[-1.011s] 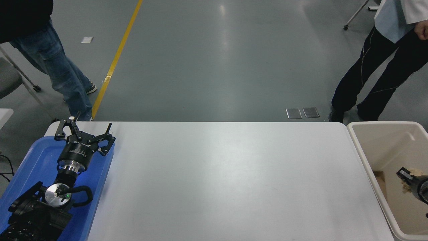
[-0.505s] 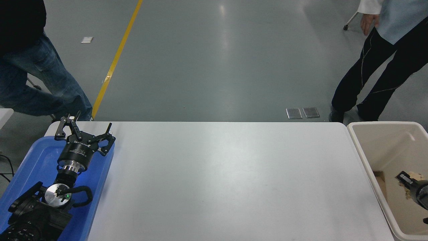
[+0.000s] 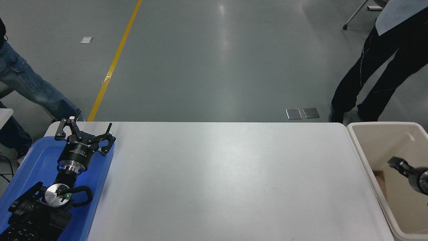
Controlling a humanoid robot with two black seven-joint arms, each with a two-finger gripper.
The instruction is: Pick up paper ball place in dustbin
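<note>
My right gripper [image 3: 396,164] comes in from the frame's right edge at about four o'clock, over the inside of the dustbin [image 3: 359,152]. Only one dark fingertip shows, so I cannot tell how wide it is or whether it holds anything. I cannot see the paper ball. A brown patch lies on the bin floor just beside the left wall. My left gripper [image 3: 83,132] is parked at eight o'clock over the blue tray [image 3: 30,157], fingers spread and empty.
</note>
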